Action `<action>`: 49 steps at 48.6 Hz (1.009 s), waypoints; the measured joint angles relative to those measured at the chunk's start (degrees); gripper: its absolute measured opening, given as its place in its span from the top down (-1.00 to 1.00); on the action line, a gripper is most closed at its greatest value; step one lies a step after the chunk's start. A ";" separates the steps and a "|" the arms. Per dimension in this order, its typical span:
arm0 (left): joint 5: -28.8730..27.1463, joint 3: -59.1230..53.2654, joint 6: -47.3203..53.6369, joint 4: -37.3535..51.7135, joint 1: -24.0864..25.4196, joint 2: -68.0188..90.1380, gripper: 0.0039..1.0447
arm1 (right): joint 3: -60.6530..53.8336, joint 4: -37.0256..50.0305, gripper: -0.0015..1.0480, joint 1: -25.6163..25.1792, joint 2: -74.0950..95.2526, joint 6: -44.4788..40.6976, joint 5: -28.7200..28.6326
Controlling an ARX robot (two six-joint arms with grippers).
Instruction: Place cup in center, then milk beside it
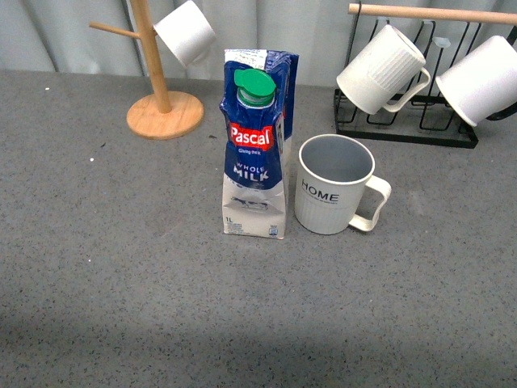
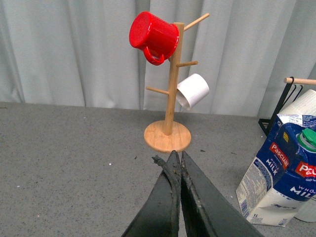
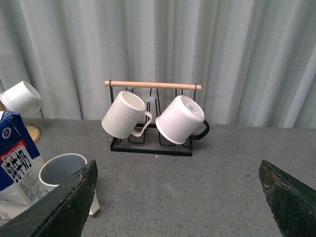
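Observation:
The cup (image 1: 334, 184), an off-white ribbed mug lettered "HOME" with a grey inside, stands upright on the grey table, handle to the right. The milk (image 1: 254, 145), a tall blue and white Pascal carton with a green cap, stands right beside it on its left. Neither gripper shows in the front view. My left gripper (image 2: 176, 157) is shut and empty, with the milk (image 2: 279, 175) off to its side. My right gripper (image 3: 178, 173) is open wide and empty; the cup (image 3: 61, 170) and the milk (image 3: 17, 163) sit beside one finger.
A wooden mug tree (image 1: 164, 109) with a plain white cup (image 1: 186, 32) stands at the back left; a red mug (image 2: 153, 34) hangs on it too. A black wire rack (image 1: 404, 121) with a wooden bar holds two white mugs (image 1: 381, 71) at the back right. Curtains hang behind.

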 joint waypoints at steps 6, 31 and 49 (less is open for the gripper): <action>3.63 -0.02 -0.02 -4.81 2.93 -5.05 0.93 | 0.00 0.00 -0.83 0.00 0.00 0.00 -0.02; 7.78 -0.02 0.02 -17.27 8.07 -17.97 0.93 | 0.00 0.00 -0.83 0.00 0.00 0.00 0.00; 7.69 -0.02 0.04 -26.12 8.07 -26.03 0.93 | 0.00 0.00 -0.83 0.00 0.00 0.00 0.00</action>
